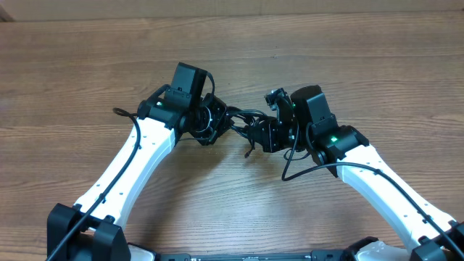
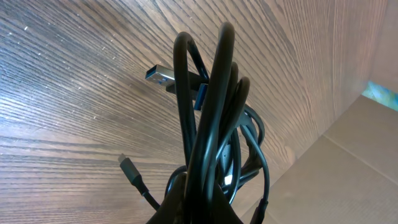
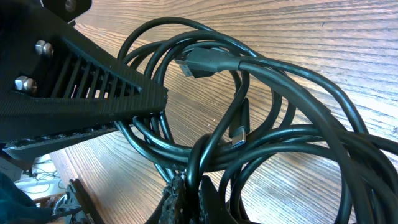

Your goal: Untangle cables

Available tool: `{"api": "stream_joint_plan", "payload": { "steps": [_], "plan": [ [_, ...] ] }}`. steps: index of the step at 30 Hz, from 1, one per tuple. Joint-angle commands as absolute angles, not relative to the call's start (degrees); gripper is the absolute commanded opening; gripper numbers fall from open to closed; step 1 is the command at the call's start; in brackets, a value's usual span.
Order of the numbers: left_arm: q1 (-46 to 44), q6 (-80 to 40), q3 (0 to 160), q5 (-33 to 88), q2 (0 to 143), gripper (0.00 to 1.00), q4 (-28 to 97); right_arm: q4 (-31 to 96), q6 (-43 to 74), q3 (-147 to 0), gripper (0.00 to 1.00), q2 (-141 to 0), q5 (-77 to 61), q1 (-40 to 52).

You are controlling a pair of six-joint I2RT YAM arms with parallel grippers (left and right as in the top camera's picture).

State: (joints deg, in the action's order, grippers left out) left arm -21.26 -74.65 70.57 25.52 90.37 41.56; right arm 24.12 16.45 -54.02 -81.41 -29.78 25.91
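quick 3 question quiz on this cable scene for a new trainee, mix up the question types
1. True or false: the cables lie on the table as separate, straight strands.
2. How many of the robot's hands are shut on the bundle? A) none B) one C) both
3. Fill in: in the left wrist view, the insert of the large flat plug is coloured ____.

Key
1. False: they are looped together in one tangled bundle between the arms.
2. C: the left hand and the right hand each grip strands.
3. Blue.
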Motion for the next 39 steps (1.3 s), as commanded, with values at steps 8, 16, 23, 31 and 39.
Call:
{"api": "stream_joint_plan", "payload": {
  "steps": [8,16,23,31,39],
  "plan": [
    [-21.0,-71.7,71.9,20.5,89.5,0.04,42.5,23.5,19.6,-55.4,0.04,-81.7,-29.7,25.7],
    [-21.0,-71.7,71.9,12.3,89.5,0.04,45.0,19.7,19.8,-55.4,0.04,-81.6,-36.1,25.7],
    [-21.0,-71.4,71.9,9.8,89.5,0.04,45.4,19.4,20.7,-55.4,0.04,-81.6,-36.3,25.6],
    [-21.0,-67.6,71.9,9.0,89.5,0.04,45.4,20.3,20.8,-55.4,0.04,-81.7,-35.7,24.9],
    [-21.0,-67.7,71.9,15.2,89.4,0.04,43.3,24.6,20.8,-55.4,0.04,-81.7,-28.6,24.9]
  ]
}}
